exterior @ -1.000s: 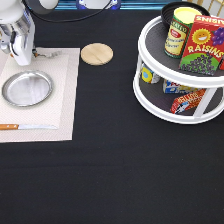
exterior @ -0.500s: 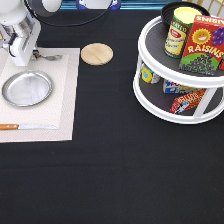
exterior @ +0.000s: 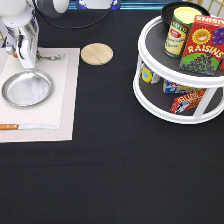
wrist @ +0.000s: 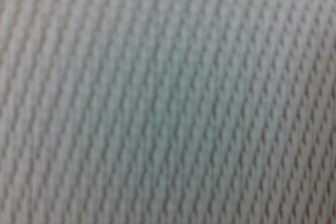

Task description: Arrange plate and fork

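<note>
silver plate (exterior: 27, 89) flat, fork (exterior: 51, 57) above it

Open black table (exterior: 110, 170) — tiered rack (exterior: 182, 75) blocks right.

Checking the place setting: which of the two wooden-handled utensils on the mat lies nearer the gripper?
The small silver-tined fork, held in the gripper above the round silver metal plate; the long-bladed knife lies below the plate.

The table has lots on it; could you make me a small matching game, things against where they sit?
Things:
1 plate
2 knife
3 wooden disc
4 raisins box

Places:
A bare black table
B top shelf of the white round rack
C placemat, just below the gripper
D placemat's edge nearest the exterior view's bottom

Pairs: 1-C, 2-D, 3-A, 4-B
</note>
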Robot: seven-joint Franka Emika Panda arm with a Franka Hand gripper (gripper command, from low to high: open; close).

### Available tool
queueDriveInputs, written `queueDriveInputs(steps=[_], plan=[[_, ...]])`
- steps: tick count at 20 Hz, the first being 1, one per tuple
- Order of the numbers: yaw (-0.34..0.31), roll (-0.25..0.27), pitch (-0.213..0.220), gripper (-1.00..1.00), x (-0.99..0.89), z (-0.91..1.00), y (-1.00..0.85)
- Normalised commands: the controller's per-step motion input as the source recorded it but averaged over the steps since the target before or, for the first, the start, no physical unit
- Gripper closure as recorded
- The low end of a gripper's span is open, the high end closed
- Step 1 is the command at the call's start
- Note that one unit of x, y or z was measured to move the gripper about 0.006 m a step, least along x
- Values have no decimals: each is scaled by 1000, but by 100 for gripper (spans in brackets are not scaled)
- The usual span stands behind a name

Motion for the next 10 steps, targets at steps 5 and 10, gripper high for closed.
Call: queueDriveInputs(steps=[5,10], plan=[[46,-69,-7,100,-81,-6,-60],[0,-83,0,-100,-125,-69,0]])
